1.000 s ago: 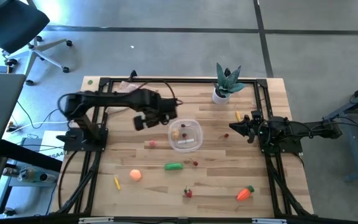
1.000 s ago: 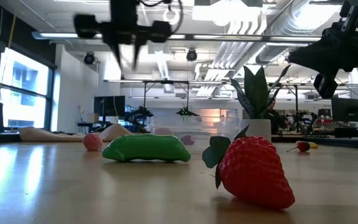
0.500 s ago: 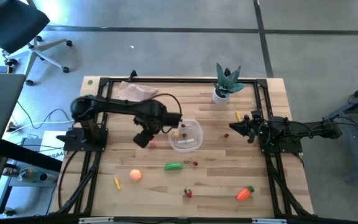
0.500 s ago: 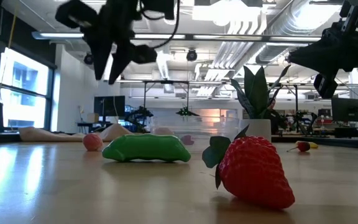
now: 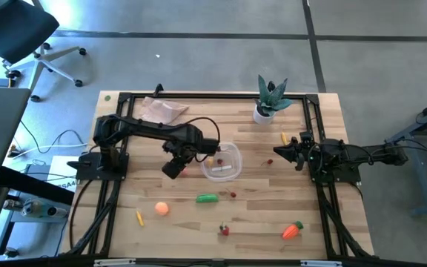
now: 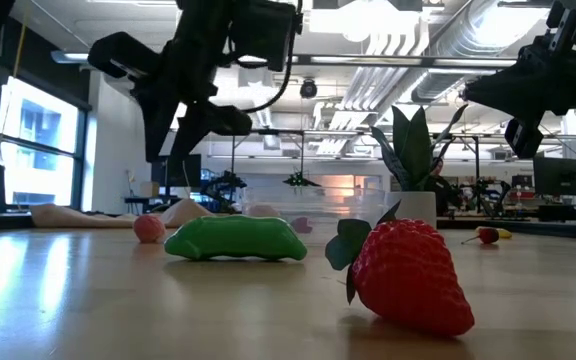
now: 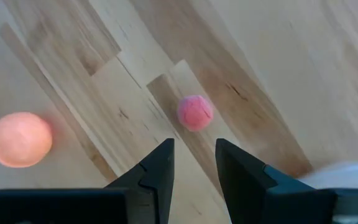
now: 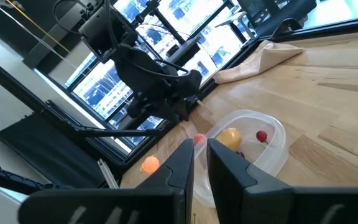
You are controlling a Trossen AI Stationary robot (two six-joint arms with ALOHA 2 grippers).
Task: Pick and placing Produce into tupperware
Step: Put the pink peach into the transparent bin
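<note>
My job is partly done. Going left to right across the surface [image 5: 325, 222], these pieces lie loose: a thin yellow piece [image 5: 139, 217], an orange ball [image 5: 161, 209], a small pink ball [image 7: 194, 112], a green pepper [image 5: 207, 198], a strawberry [image 5: 224, 230], a carrot [image 5: 292, 231], and a few small bits nearer my right arm. The clear tupperware [image 5: 233, 157] sits near the middle and already holds a yellow piece [image 8: 229, 138] and a small red one [image 8: 261, 135] (there may be more; I cannot tell).

My left pincer [image 5: 170, 169] hangs tilted downward just left of the tupperware, above the pink ball, its fingers slightly spread and holding nothing. My right pincer [image 5: 279, 151] waits well right of the tupperware, fingers nearly pressed together, also holding nothing.
</note>
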